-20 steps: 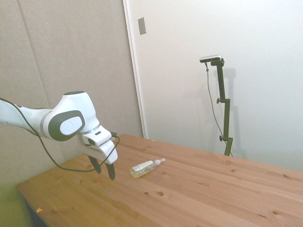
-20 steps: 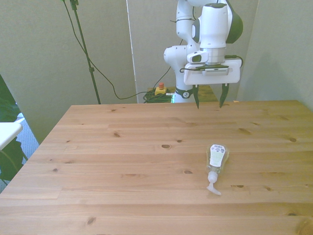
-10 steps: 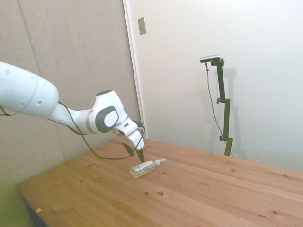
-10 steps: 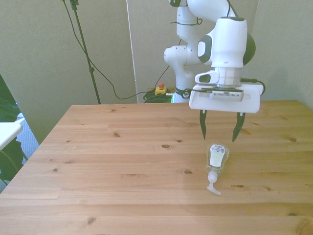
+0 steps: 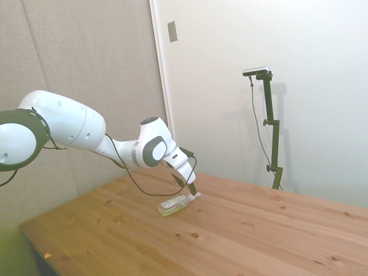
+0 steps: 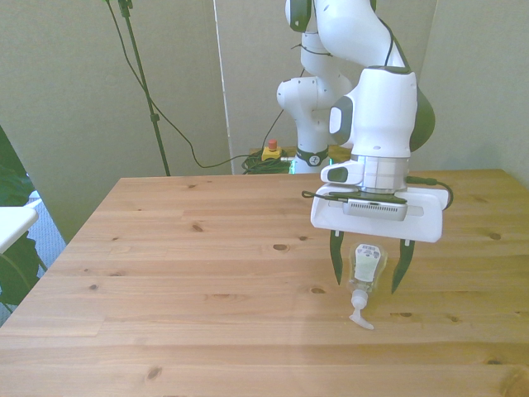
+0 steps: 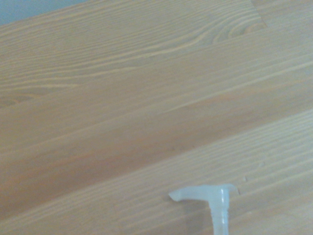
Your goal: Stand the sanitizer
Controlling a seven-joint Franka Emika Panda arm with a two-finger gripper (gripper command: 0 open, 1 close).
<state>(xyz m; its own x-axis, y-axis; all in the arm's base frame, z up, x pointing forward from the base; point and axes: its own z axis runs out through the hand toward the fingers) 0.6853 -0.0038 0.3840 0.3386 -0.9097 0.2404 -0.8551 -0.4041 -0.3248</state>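
Sanitizer (image 6: 366, 270) is lying flat on the counter (image 6: 190, 281), lower right of centre in the front view, pump cap (image 6: 358, 316) pointing at the frame's bottom edge, label face up. In the side view it sits mid-frame, just under my fingertips. Wrist view catches only the pump head (image 7: 208, 194) against bare planks.

My gripper (image 6: 366, 273) is spread wide and empty, one finger on each side of the bottle body; whether the tips touch the wood I can't tell.

Risks, as I judge them: clear plastic body looks smooth and rounded, so the pads may slip or squeeze it out sideways on closing. Grabbing near the neck would leave the liquid-heavy base swinging during the tilt. Slim base plus a tall pump top means it could tip on release if not set down square. Coming down further could jam my fingertips into the wood.

Counter is knotty pale pine, matte, flat planks.
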